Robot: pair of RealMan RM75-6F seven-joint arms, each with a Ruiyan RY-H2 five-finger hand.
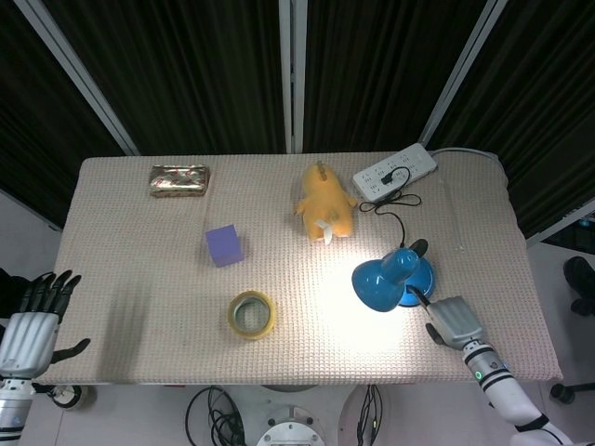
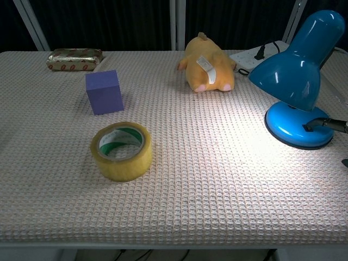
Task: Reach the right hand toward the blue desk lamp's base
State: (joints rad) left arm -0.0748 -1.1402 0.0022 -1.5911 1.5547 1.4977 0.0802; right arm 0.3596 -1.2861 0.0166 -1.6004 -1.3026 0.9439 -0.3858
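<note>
The blue desk lamp [image 1: 390, 277] stands lit at the table's right, its shade [image 2: 296, 65] tilted over its round base [image 2: 293, 130]. My right hand [image 1: 450, 320] lies on the table just right of and in front of the base. One dark finger [image 2: 326, 124] stretches out and reaches over the base's top to the switch. It holds nothing. My left hand [image 1: 28, 321] hangs off the table's left front corner with its fingers spread, also holding nothing. The chest view does not show it.
A yellow tape roll [image 2: 122, 150] lies front centre and a purple cube [image 2: 103, 91] sits behind it. An orange plush toy [image 2: 206, 68] and a white power strip [image 1: 395, 170] with the lamp's black cord are behind the lamp. A foil-wrapped packet [image 1: 179, 179] lies at the back left.
</note>
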